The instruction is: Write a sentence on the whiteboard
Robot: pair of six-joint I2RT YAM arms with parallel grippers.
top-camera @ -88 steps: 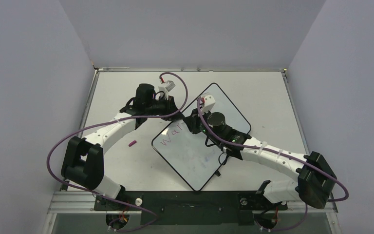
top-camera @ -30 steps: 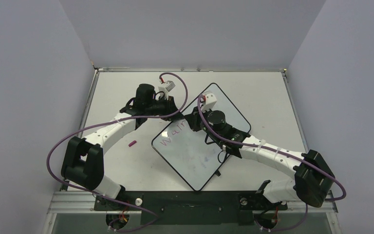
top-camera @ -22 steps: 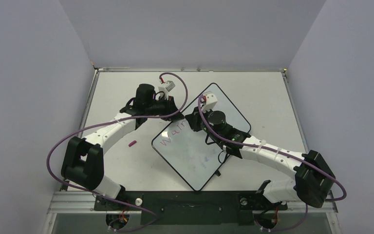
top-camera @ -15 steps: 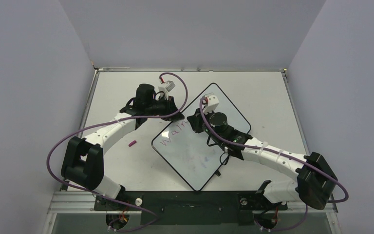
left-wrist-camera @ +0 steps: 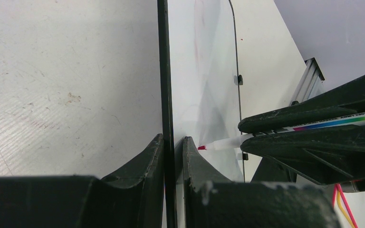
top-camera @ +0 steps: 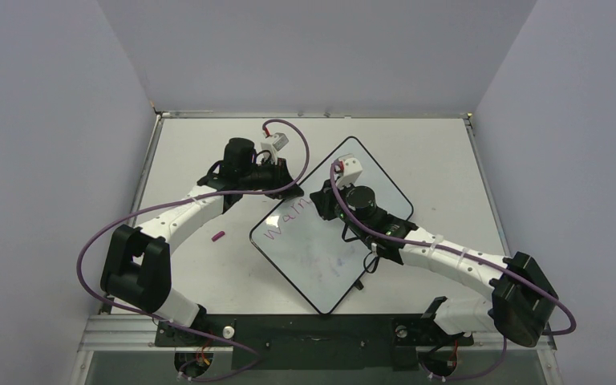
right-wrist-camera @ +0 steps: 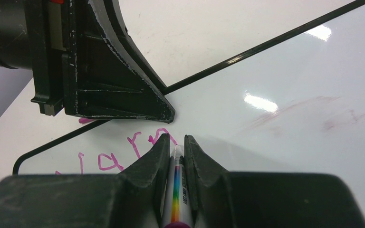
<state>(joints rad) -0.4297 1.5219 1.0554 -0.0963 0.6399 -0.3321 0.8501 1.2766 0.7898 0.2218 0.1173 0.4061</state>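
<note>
Sentence barely started, roughly "Warm" so far. Left gripper pinches the whiteboard rim; right gripper pinches a marker.

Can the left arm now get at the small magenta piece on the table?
Probably not yet. The left gripper is shut on the rim of the glossy white black-rimmed whiteboard. The small magenta piece lies uncovered, but releasing the board comes first.
</note>
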